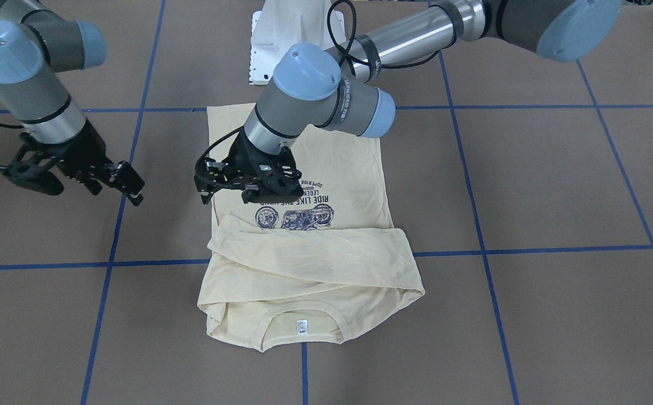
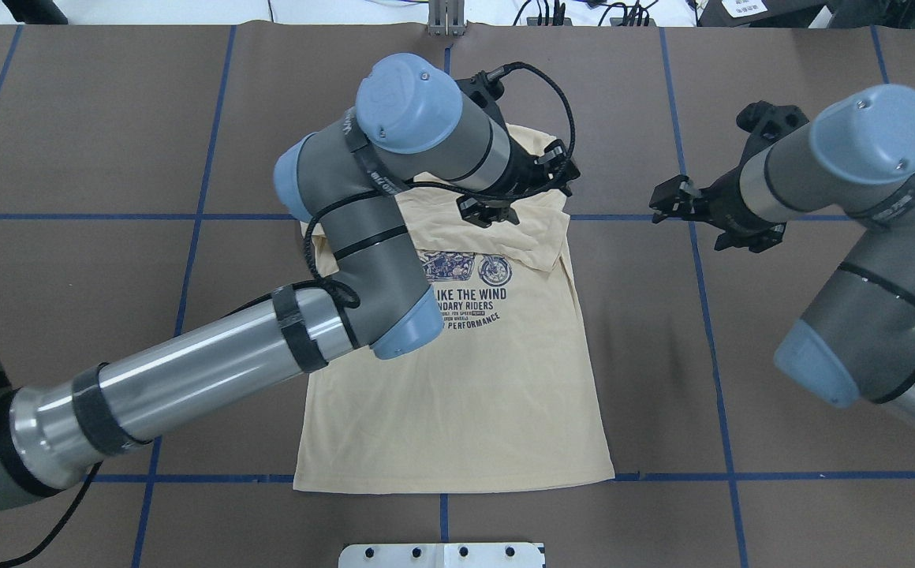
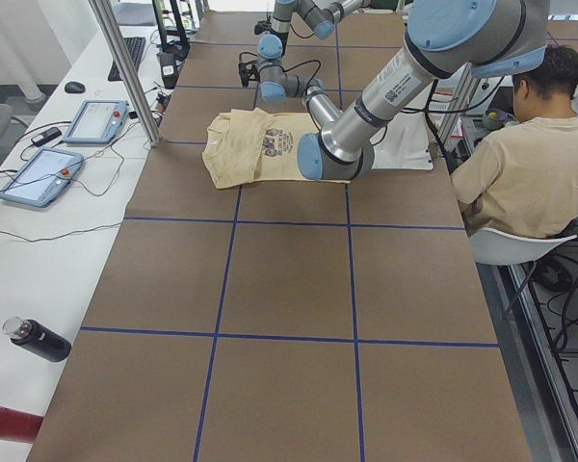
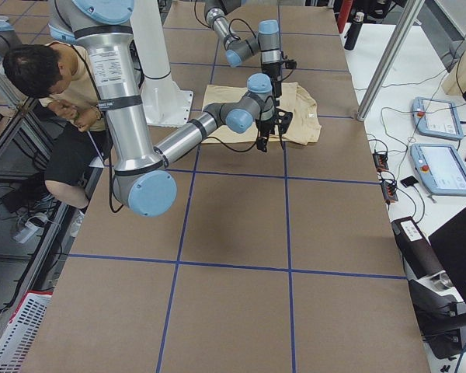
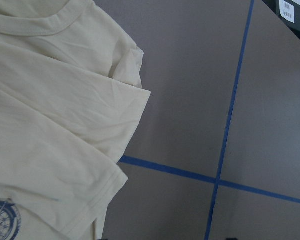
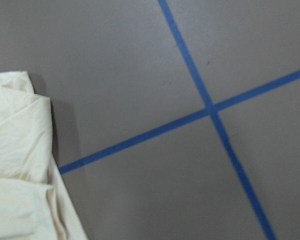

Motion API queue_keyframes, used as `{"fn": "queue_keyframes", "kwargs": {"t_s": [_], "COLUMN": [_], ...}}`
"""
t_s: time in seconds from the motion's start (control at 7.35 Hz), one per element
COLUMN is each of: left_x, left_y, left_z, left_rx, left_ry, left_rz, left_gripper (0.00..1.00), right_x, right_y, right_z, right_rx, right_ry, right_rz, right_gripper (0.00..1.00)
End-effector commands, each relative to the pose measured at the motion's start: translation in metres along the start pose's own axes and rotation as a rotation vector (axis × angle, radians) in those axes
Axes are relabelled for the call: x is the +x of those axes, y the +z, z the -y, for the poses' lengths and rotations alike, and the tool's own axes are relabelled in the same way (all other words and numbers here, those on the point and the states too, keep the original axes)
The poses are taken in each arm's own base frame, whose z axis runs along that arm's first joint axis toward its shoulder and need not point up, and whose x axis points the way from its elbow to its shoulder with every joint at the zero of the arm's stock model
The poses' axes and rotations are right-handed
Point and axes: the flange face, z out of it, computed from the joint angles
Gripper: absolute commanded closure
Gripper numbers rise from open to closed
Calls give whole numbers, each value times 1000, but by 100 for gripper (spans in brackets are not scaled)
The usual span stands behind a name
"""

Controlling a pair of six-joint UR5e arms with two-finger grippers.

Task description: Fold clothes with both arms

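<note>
One cream-yellow long-sleeved T-shirt (image 1: 315,270) lies print-up on the brown table (image 1: 529,185), sleeves folded across its chest, just beneath the left gripper (image 1: 228,194), jaws apart and empty, while off its side hangs the right gripper (image 1: 132,188), jaws wide open and empty.

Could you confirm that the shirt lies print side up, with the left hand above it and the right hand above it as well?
Not quite: the right hand is not above the shirt. The exterior front-facing view shows it beside the shirt, over bare table. The shirt does lie print side up, with the left hand above it.
</note>
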Motion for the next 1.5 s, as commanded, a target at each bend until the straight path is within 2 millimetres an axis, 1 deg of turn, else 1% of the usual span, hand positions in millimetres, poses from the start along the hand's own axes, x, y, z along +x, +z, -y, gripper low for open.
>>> {"fn": "queue_keyframes", "kwargs": {"t_s": [0.0,0.14,0.27,0.41,0.54,0.82,0.95,1.09,1.36], "left_x": [-90,-115,-129,-130,-130,-129,-129,-130,-130], "left_y": [-66,-80,-87,-89,-88,-87,-87,-86,-86], "left_z": [-10,-3,7,7,7,6,6,5,5], "left_rx": [10,26,40,43,43,41,41,40,40], "left_ry": [127,131,131,135,135,134,134,131,129], "left_rz": [48,60,71,70,70,70,70,72,72], "left_gripper": [19,18,18,17,17,16,16,16,16], "right_x": [-24,-24,-15,1,5,24,27,31,33], "right_y": [10,22,28,43,47,54,56,57,58], "right_z": [-120,-180,-211,-241,-262,-271,-277,-278,-280], "right_rx": [0,30,6,23,37,25,16,13,1], "right_ry": [153,204,242,270,260,262,255,252,252], "right_rz": [40,53,38,12,16,-23,-30,-40,-49], "right_gripper": [1,1,2,4,7,9,11,12,15]}}
